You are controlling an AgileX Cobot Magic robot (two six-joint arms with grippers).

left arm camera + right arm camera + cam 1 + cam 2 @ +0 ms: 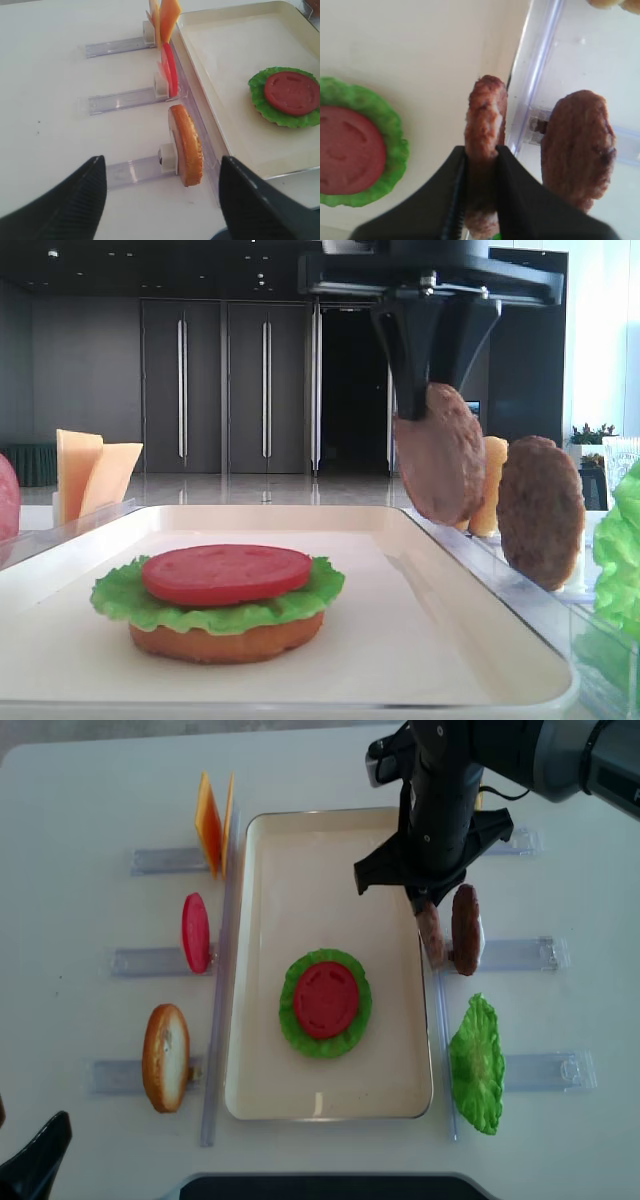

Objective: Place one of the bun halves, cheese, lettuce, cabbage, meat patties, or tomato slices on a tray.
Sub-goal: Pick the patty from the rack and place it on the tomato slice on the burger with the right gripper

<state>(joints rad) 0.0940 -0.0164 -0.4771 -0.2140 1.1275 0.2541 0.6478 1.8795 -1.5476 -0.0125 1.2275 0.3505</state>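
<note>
On the cream tray (480, 640), nearest the low front camera, sits a bun half (226, 637) topped with lettuce (130, 600) and a tomato slice (226, 573). Past it, the right gripper (481, 152) has its jaws pinching one meat patty (440, 453) on edge above the tray's right rim, beside the second patty (541, 511) standing in its clear holder (520, 954). The left gripper (162, 175) hangs with jaws spread above the white surface (45, 100).

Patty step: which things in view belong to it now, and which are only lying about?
In use:
- right gripper, jaws shut on held meat patty
- tray
- stack's tomato slice

Lying about:
- second patty
- cheese
- spare bun half
</note>
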